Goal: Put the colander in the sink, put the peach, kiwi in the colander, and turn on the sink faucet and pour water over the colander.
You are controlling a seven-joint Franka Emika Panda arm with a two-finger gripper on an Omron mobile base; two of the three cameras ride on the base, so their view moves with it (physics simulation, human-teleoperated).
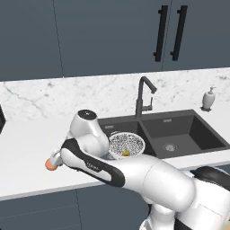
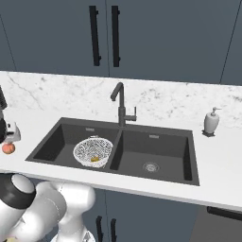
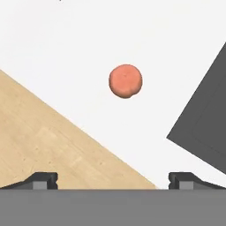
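The colander (image 1: 126, 144) (image 2: 93, 151) sits in the left basin of the dark sink (image 1: 197, 134) (image 2: 186, 156). The olive-brown kiwi (image 1: 126, 153) (image 2: 94, 159) lies inside it. The orange-pink peach (image 1: 50, 165) (image 2: 8, 148) (image 3: 126, 80) rests on the white counter left of the sink. My gripper (image 1: 54, 159) (image 2: 9, 140) (image 3: 113, 179) hovers just above the peach, open, with nothing between its fingers. The dark faucet (image 1: 143, 96) (image 2: 121, 106) stands behind the divider between the basins, and no water shows.
A white soap dispenser (image 1: 207, 99) (image 2: 211, 122) stands behind the sink's right end. The counter's front edge runs close to the peach, with wood floor (image 3: 44, 145) below it. A sink corner (image 3: 203, 128) lies to the right in the hand view.
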